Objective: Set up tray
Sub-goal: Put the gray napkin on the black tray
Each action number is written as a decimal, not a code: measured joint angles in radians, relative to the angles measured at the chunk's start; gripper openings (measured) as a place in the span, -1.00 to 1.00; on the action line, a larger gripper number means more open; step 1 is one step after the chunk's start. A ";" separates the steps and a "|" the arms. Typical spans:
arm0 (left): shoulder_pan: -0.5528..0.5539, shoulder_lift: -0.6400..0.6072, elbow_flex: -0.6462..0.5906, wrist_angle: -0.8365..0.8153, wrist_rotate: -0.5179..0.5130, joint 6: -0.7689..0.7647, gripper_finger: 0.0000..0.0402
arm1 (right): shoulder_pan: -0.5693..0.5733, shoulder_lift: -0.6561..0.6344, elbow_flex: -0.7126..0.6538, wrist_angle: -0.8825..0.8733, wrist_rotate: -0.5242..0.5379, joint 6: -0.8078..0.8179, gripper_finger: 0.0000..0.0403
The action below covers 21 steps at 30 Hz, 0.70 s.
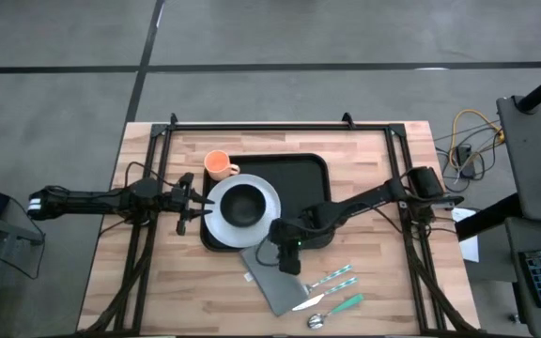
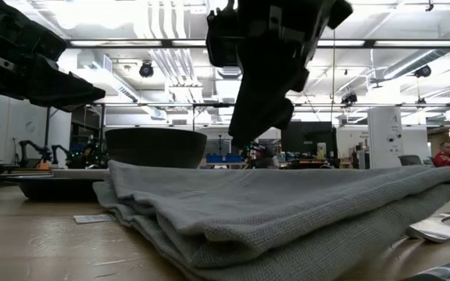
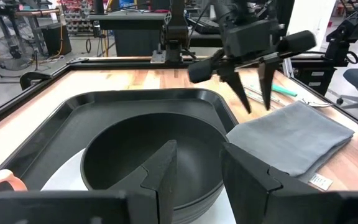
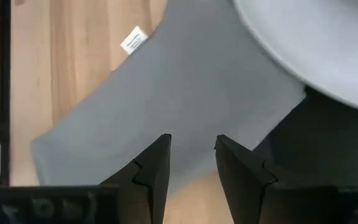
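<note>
Napkin [image 1: 272,282] is the pick: right hand [image 1: 287,265] hangs over its right edge, fingers apart, so drop straight, pinch the fold, clear the plate [image 1: 242,208] on the tray [image 1: 303,178] mid-tabletop; left hand [image 1: 193,203] waits, fingers apart.

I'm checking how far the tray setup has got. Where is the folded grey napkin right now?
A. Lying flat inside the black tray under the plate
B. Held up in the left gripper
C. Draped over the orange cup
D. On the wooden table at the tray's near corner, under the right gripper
D: the grey napkin lies on the wood against the tray corner, with the right gripper open above it.
</note>
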 joint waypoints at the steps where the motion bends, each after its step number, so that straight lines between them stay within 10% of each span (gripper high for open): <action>1: 0.000 0.000 0.000 0.000 0.000 0.000 -0.48 | 0.009 0.000 0.000 0.000 0.014 0.017 -0.41; 11: 0.000 0.000 0.000 0.000 0.000 0.000 -0.48 | 0.050 0.000 -0.002 0.001 0.089 0.175 -0.41; 21: 0.000 0.000 0.000 0.000 0.000 0.000 -0.48 | 0.045 0.000 -0.003 -0.126 -0.055 0.254 -0.41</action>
